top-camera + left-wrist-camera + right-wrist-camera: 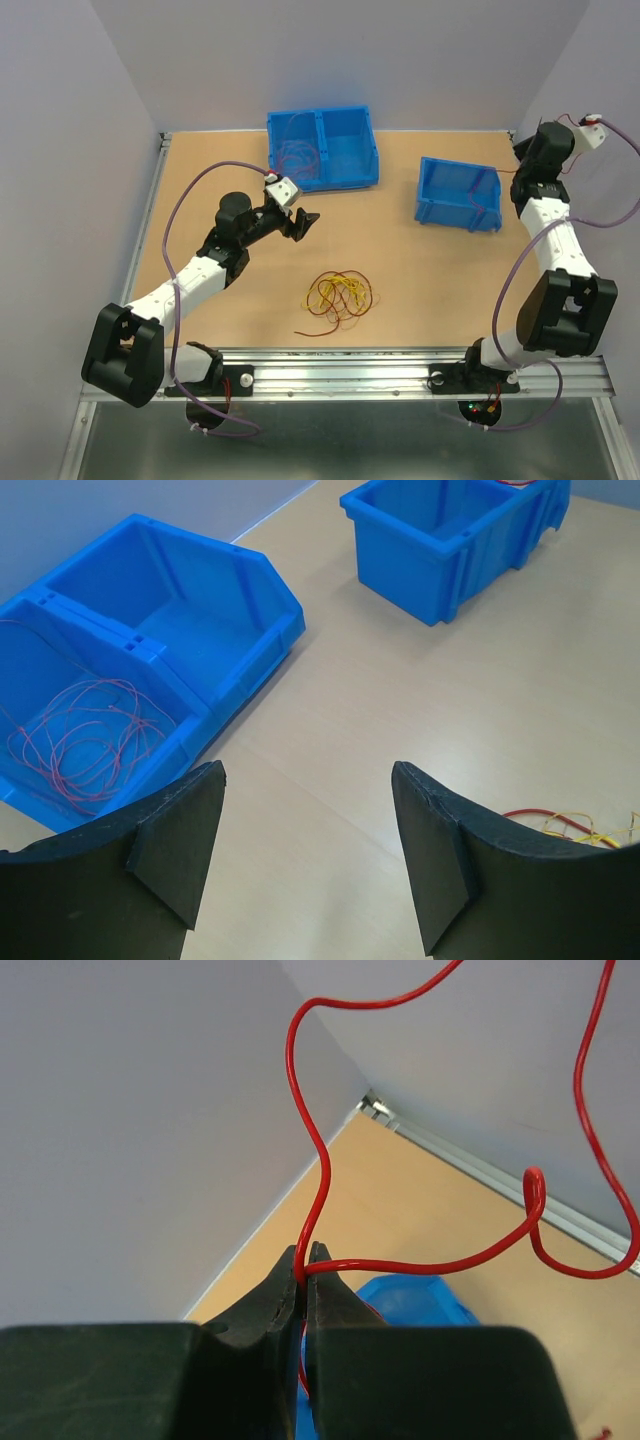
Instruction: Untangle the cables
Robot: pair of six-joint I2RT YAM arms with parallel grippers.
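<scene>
Starting at the left with the left gripper (298, 222) (308, 815): spread wide, holding nothing, hanging over the bare table (420, 270) just in front of the double bin (322, 185) (250, 645). In that bin's left compartment, a loose nest of thin red strands (298, 155) (85, 735), apparently sorted already. Further right and nearer the arm bases, the unsorted cables (340, 293) (570, 825): a roughly round knot of red, orange and yellow loops flat on the table, no real long axis, only one dark tail trailing toward the near-left edge. Right again, the single bin (458, 192) (450, 540), and above its far right corner the right gripper (522, 170) (305, 1260), clenched hard on one red cable (289, 1060). From the pinch, one run climbing in a wavy line, the other heading off sideways to the right through a small kink before turning up, so curling rather than pointing any one way. Probably mid-delivery: one strand freed and carried to a bin. Next, likely lowering it over the single bin and letting go, with care that the springy slack lands inside rather than draping over the rim; then sending the open left gripper to the knot for a single strand, not a bunch.
</scene>
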